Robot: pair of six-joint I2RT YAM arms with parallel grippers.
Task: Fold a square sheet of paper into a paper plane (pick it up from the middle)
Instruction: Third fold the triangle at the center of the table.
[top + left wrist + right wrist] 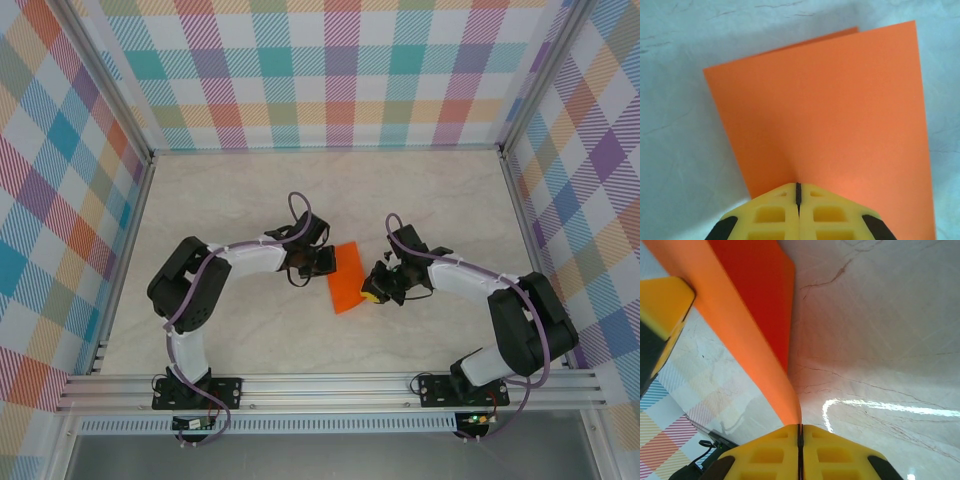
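The paper (346, 280), folded to a narrow orange rectangle, is near the middle of the worktop (250, 340), a little closer to the front edge than the back. In the top view it slants from far left to near right.

The left gripper (324, 262) meets the paper's left long edge toward the far end. The right gripper (373, 291) meets its right side toward the near end. Both pairs of yellow fingers are nearly closed, and each pinches the paper.

From the left wrist, the sheet spreads out ahead of the fingertips. A second layer peeks past its far edge, and a soft shadow falls on the marbled surface.

From the right wrist, the paper runs away from the fingertips as a double layer standing on edge above the worktop. A left finger (660, 305) sits against its far part.
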